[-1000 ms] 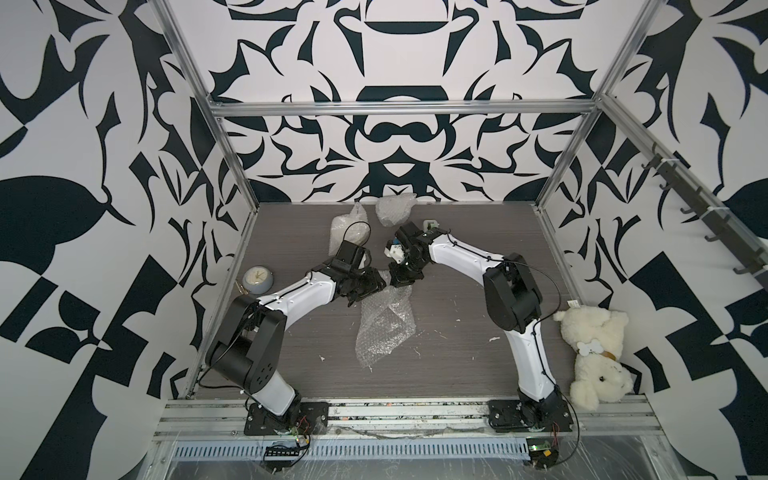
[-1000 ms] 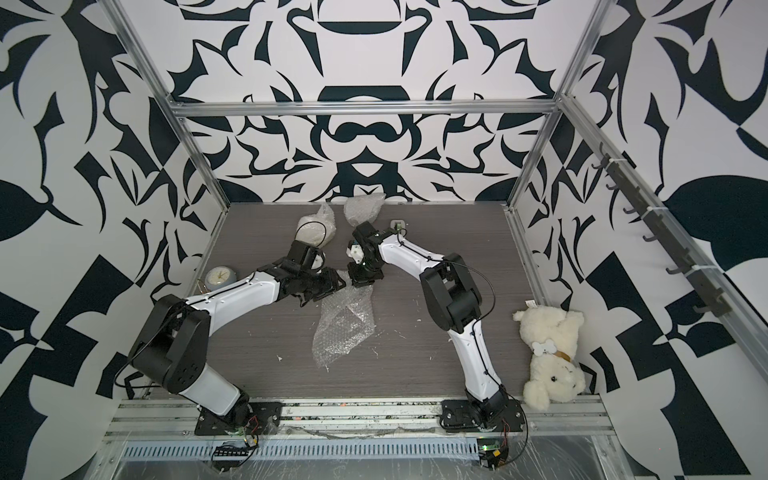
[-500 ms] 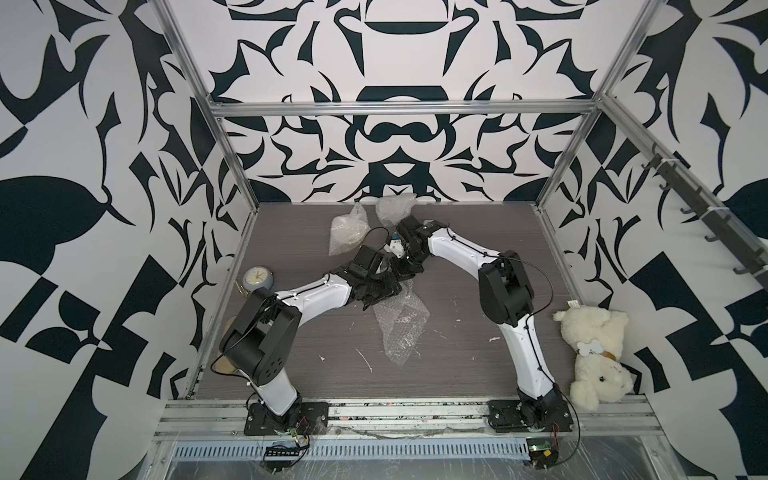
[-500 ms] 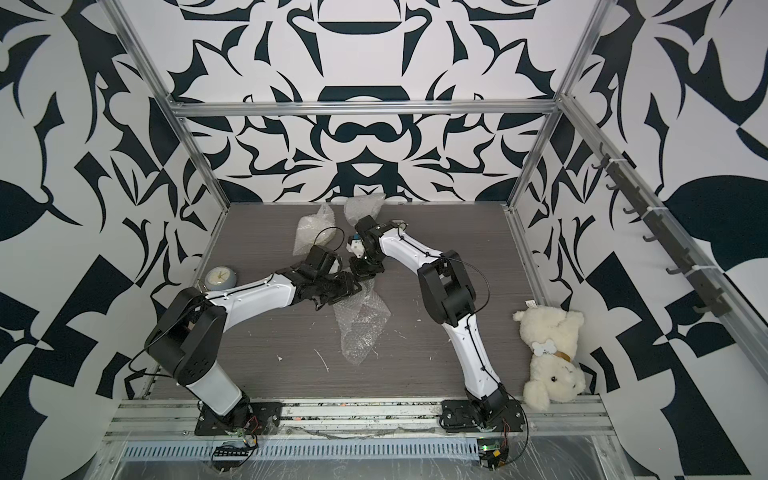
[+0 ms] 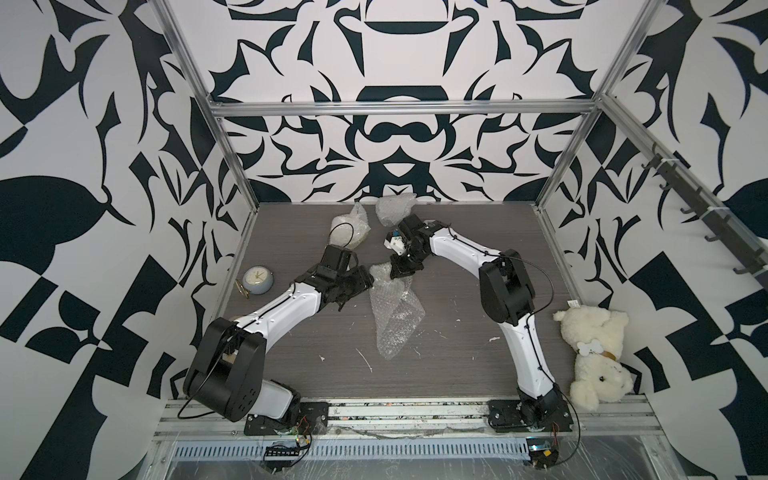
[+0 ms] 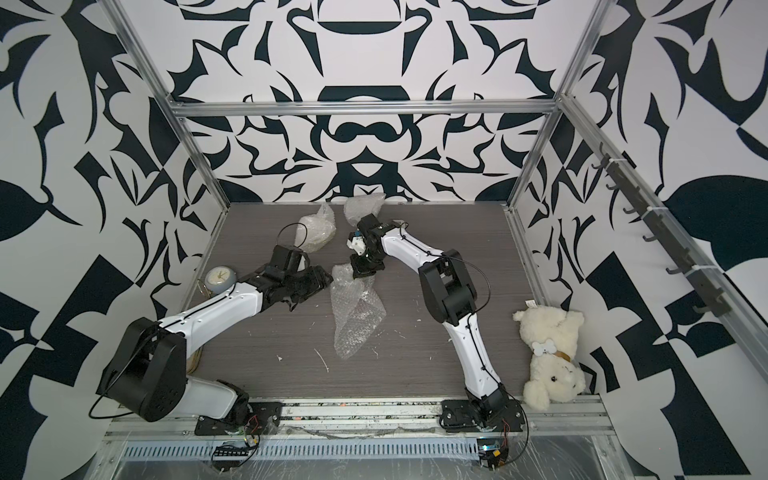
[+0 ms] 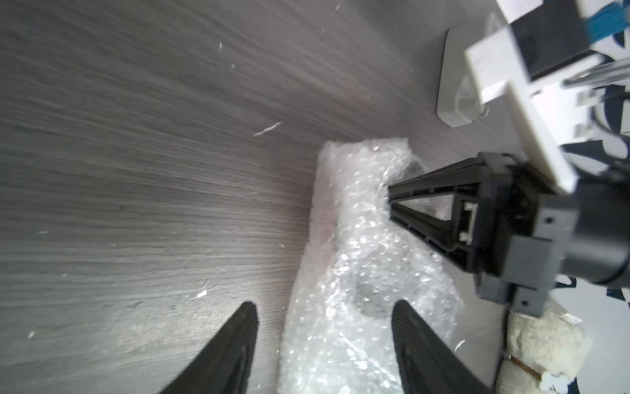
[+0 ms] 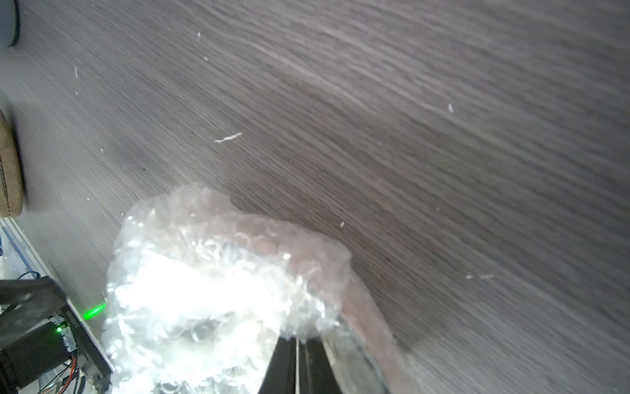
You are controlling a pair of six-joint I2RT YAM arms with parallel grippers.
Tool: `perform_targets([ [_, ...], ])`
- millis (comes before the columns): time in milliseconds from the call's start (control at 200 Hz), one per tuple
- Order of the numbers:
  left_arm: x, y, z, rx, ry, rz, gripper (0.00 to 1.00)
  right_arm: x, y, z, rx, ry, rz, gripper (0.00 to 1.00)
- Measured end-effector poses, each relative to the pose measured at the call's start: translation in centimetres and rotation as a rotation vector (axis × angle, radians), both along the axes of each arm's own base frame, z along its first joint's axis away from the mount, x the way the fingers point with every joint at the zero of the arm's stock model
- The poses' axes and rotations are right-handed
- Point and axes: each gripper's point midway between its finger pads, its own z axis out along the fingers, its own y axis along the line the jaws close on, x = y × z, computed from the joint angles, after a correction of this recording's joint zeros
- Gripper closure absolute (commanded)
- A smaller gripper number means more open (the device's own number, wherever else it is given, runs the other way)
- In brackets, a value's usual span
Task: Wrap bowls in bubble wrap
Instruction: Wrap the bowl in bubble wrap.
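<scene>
- The right gripper (image 7: 389, 195) is clenched on the upper end of a bubble wrap sheet (image 5: 395, 316). In the left wrist view its two fingers meet in a point on the film. In the right wrist view (image 8: 296, 361) the fingers lie together with the film bunched in front of them.
- The left gripper (image 7: 324, 317) is released, its fingers (image 7: 243, 327) spread wide and grasping nothing. The lower part of the sheet lies between them, above the worktop (image 5: 457, 353).
- In both top views the two grippers sit close together near the middle of the worktop, the left gripper (image 5: 365, 282) just beside the sheet's upper corner.
- From the right gripper (image 6: 363, 270) the sheet (image 6: 357, 320) trails down toward the front edge, crumpled and partly folded, its lower end on the wood.
- Two bubble wrap bundles (image 5: 349, 228) (image 5: 395, 205) lie at the back of the worktop, well apart from the held sheet. What is inside them cannot be made out.
- A small round clock (image 5: 257, 280) stands at the left edge and a plush bear (image 5: 594, 353) lies at the right edge.
</scene>
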Motion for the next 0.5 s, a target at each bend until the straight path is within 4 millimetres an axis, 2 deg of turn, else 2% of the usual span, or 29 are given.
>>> perform_targets([
  [280, 1.1, -2.6, -4.5, -0.023, 0.068, -0.114, 0.39, -0.2, 1.0, -0.2, 0.064, -0.004, 0.08, 0.91],
  [500, 3.0, -3.7, -5.3, -0.016, 0.073, -0.139, 0.38, 0.1, 1.4, 0.0, 0.108, -0.011, 0.103, 0.88],
])
